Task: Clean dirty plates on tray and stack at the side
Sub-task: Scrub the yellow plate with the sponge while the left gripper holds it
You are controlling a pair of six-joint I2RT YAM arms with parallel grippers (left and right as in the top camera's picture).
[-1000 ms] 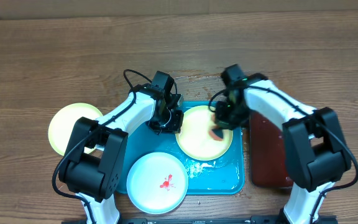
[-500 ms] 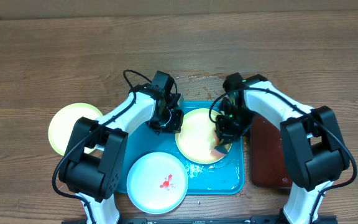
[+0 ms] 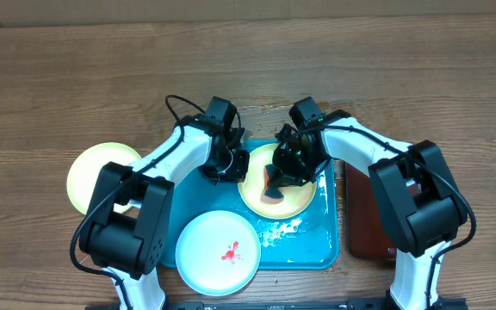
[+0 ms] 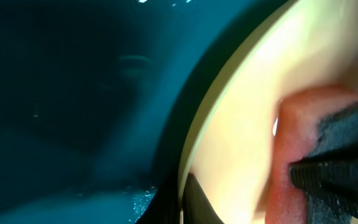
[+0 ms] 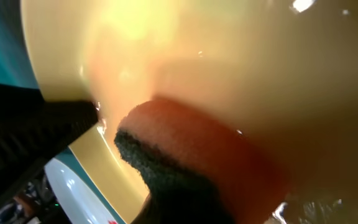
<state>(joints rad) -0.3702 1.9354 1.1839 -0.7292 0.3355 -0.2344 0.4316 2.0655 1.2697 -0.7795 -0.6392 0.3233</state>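
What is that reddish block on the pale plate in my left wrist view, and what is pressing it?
Observer: It is a sponge, gripped by the right gripper and pressed onto the yellow-green plate.
Operator: I can barely see my own gripper. Is it on that plate?
Observer: Yes, the left gripper is clamped on the plate's left rim, over the tray.
Operator: Any dirty plates waiting?
Observer: A white plate with a red smear sits at the tray's near-left corner.
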